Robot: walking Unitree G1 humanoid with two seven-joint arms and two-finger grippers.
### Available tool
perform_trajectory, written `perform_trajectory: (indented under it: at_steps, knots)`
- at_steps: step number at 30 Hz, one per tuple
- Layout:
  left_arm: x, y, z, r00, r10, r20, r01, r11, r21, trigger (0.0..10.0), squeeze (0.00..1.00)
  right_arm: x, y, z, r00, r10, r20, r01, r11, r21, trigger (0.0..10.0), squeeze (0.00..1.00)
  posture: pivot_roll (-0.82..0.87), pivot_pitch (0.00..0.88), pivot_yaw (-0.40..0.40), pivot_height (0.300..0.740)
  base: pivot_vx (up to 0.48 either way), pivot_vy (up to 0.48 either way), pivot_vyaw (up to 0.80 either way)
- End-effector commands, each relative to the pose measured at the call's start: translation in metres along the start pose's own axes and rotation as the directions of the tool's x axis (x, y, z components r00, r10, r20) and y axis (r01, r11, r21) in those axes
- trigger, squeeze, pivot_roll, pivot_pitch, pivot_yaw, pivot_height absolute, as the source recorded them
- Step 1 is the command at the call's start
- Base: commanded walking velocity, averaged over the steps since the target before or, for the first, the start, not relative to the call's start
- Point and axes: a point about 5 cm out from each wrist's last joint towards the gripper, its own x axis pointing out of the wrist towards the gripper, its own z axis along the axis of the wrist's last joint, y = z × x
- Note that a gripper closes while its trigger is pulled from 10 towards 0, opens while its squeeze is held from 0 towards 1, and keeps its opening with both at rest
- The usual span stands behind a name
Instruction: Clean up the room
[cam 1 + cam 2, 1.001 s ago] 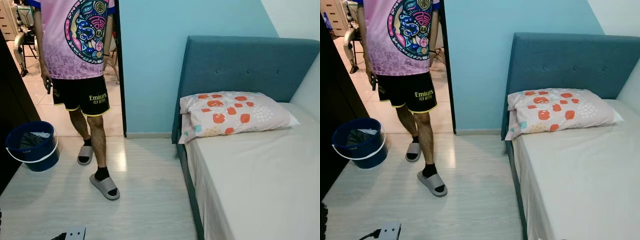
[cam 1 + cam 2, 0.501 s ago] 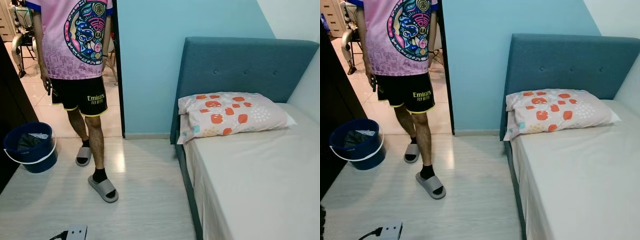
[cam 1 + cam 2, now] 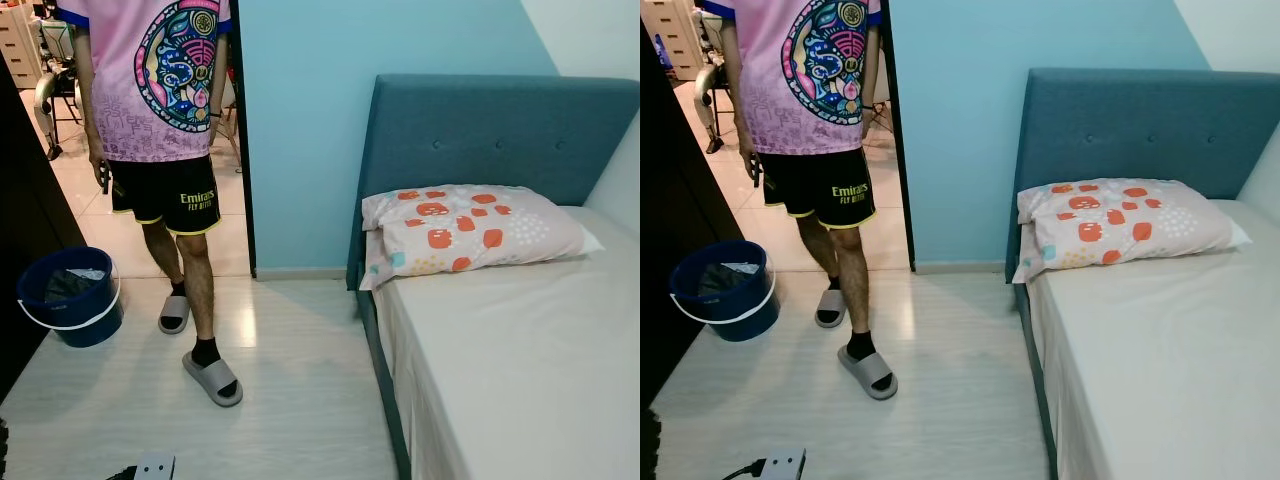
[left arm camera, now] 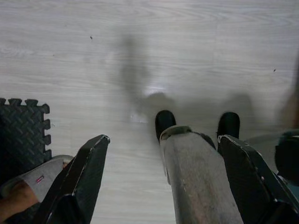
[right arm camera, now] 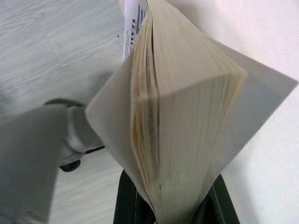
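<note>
Book in the right claw, robot facing the bed

The book [image 5: 187, 116] hangs pinched in the right gripper [image 5: 168, 205], low beside the bed [image 3: 520, 340]; the left gripper [image 4: 163, 182] hangs released over the floor [image 3: 300, 390]. Since 1 second ago only the camera swayed; the person [image 3: 160, 110] and bucket [image 3: 70, 310] on the left stayed put, so the book likely awaits a resting place.

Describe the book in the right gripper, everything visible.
The book is a thick paperback seen page-edge on, with yellowed cream pages fanning slightly between pale, plain covers that splay outward. Dark print shows on one cover near the far end. The right gripper clamps it at the near end, black fingers on both sides, holding it above the pale wood-look floor.
</note>
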Motion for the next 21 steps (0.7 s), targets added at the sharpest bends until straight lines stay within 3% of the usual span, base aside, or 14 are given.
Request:
perform_trajectory:
  at_steps: [1,2,4,5,8,13,21]
  knots:
    - [0.000,-0.001,0.000,1.000,-0.005,-0.006,0.005,1.000,0.002,10.0,0.00,0.000,0.002,0.001,1.000,-0.005,0.013,0.005,1.000,0.007,10.0,0.00,-0.01,0.000,-0.038,0.740,0.000,0.000,0.00]
    - [0.000,-0.001,0.000,1.000,-0.005,-0.006,0.005,1.000,0.002,10.0,0.00,0.000,0.002,0.001,1.000,-0.005,0.013,0.005,1.000,0.007,10.0,0.00,-0.01,0.000,-0.038,0.740,0.000,0.000,0.00]
    - [0.000,-0.004,-0.003,1.000,-0.012,-0.017,0.013,1.000,0.028,10.0,0.00,0.003,0.022,-0.003,1.000,0.013,0.009,-0.013,1.000,0.006,10.0,0.00,-0.01,0.000,-0.039,0.740,0.000,0.000,0.00]
    - [0.000,-0.004,-0.003,1.000,-0.012,-0.017,0.013,1.000,0.028,10.0,0.00,0.003,0.022,-0.003,1.000,0.013,0.009,-0.013,1.000,0.006,10.0,0.00,-0.01,0.000,-0.039,0.740,0.000,0.000,0.00]
    - [0.000,-0.006,-0.005,0.999,-0.020,-0.025,0.021,0.999,0.048,10.0,0.00,0.005,0.042,-0.005,0.999,0.033,0.003,-0.033,0.999,-0.002,10.0,0.00,-0.01,0.000,-0.042,0.740,0.000,0.000,0.00]
    - [0.000,-0.007,-0.006,0.999,-0.022,-0.026,0.023,0.998,0.052,10.0,0.00,0.006,0.050,-0.004,0.999,0.042,0.001,-0.042,0.999,-0.008,10.0,0.00,-0.01,0.000,-0.044,0.740,0.000,0.000,0.00]
    - [0.000,-0.006,-0.007,0.999,-0.021,-0.029,0.022,0.998,0.062,10.0,0.00,0.010,0.065,0.016,0.998,0.058,0.022,-0.057,0.998,-0.022,10.0,0.00,-0.01,0.000,-0.046,0.740,0.000,0.000,0.00]
